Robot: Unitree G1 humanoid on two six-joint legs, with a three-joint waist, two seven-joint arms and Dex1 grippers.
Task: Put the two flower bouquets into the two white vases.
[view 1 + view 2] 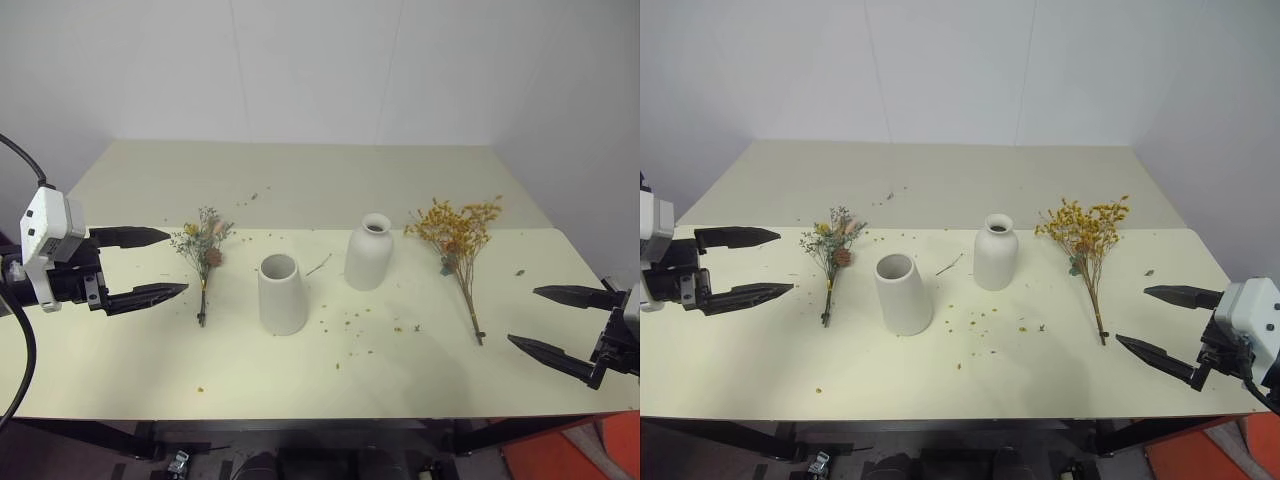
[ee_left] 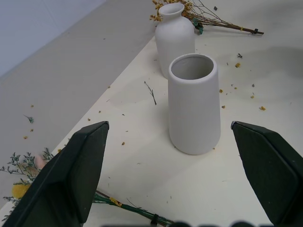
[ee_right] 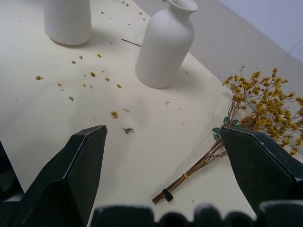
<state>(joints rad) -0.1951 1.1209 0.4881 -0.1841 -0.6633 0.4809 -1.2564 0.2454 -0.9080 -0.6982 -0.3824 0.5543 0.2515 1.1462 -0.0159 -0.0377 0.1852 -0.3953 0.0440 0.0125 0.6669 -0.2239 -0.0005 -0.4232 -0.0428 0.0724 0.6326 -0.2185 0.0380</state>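
A pale worktop (image 1: 330,380) carries two white vases and two bunches of flowers. The left claw (image 1: 150,265) hangs at nine o'clock, over the worktop's left edge, pointing inward and slightly down, its two black fingers spread wide and holding nothing. The right claw (image 1: 1165,322) mirrors it at about four o'clock, at the right edge, fingers likewise spread and empty.

At the centre stands the cone vase (image 1: 282,294), upright with a wide mouth. Just beside it, toward one o'clock, stands the bottle vase (image 1: 369,252), upright with a narrow neck. The small grey-green bunch (image 1: 204,256) lies flat between the left claw and the cone vase. The yellow bunch (image 1: 459,243) lies flat at two o'clock, stems pointing toward the near edge. Petal crumbs (image 1: 355,325) dot the surface near the vases.
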